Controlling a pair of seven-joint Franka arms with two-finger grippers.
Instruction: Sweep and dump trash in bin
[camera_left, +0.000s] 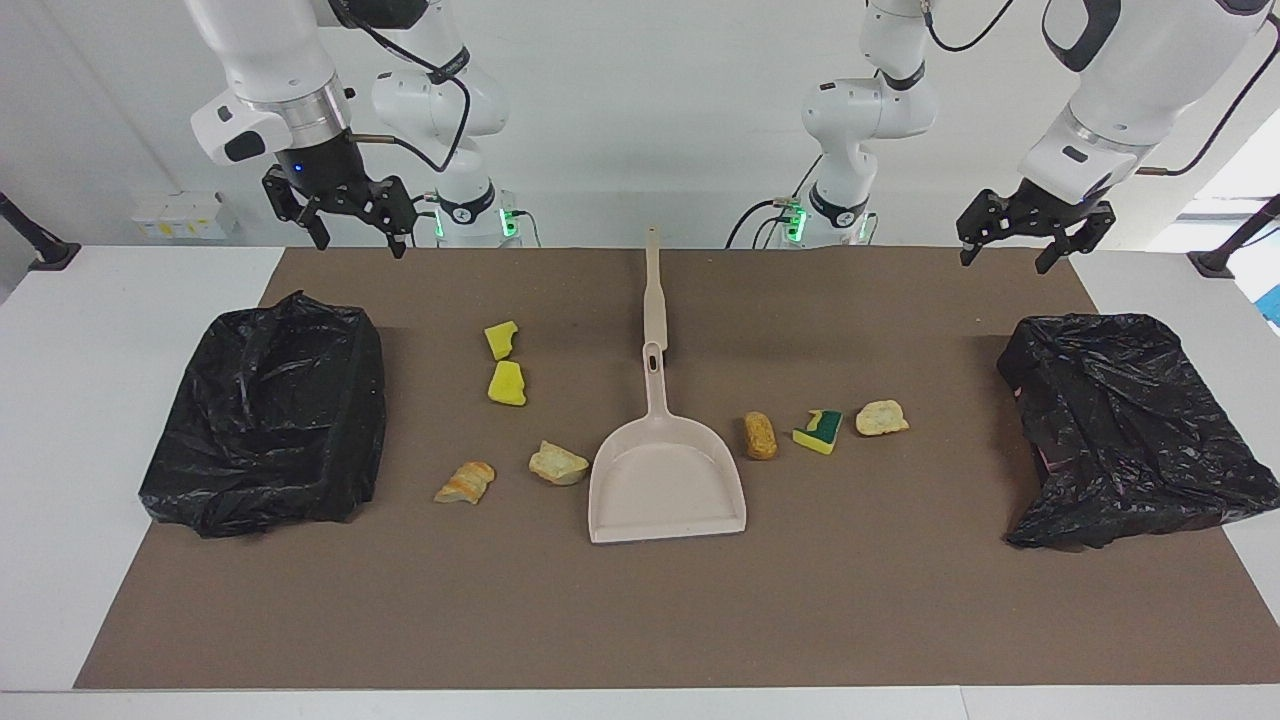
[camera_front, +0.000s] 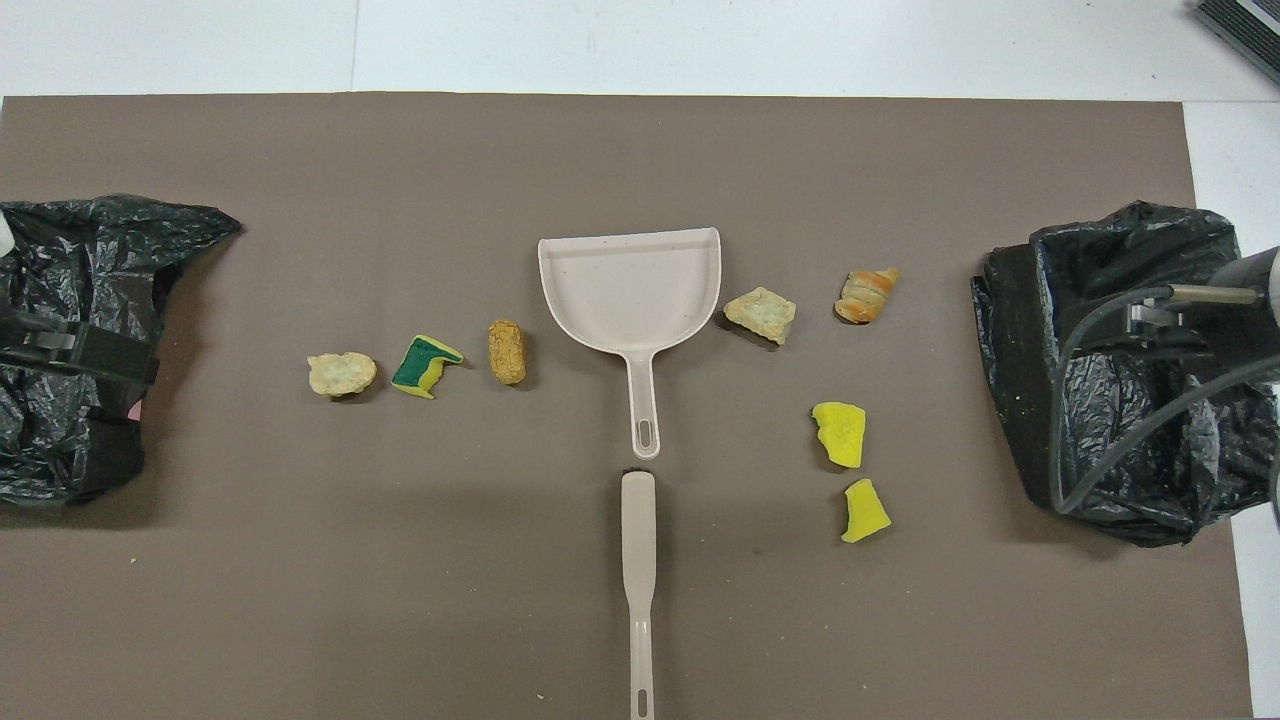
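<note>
Both grippers hang up in the air with jaws spread and nothing in them: the right gripper (camera_left: 352, 222) over the mat's edge by one black-bagged bin (camera_left: 268, 415), the left gripper (camera_left: 1018, 238) above the other black-bagged bin (camera_left: 1125, 425); neither has begun. The trash lies scattered on the brown mat (camera_left: 640, 620): two yellow sponge chunks (camera_left: 506, 383) and two bread lumps (camera_left: 556, 464) toward the right arm's end; a brown lump (camera_left: 760, 436), a green-faced sponge (camera_left: 819, 431) and a pale lump (camera_left: 881, 418) toward the left arm's end. Between them rests the beige dustpan (camera_left: 667, 486), mouth facing away from the robots, and the brush (camera_left: 654, 290), lying in line with its handle; a sound start would likely be one arm taking each handle squarely. The lump nearest the pan's side could be knocked away.
</note>
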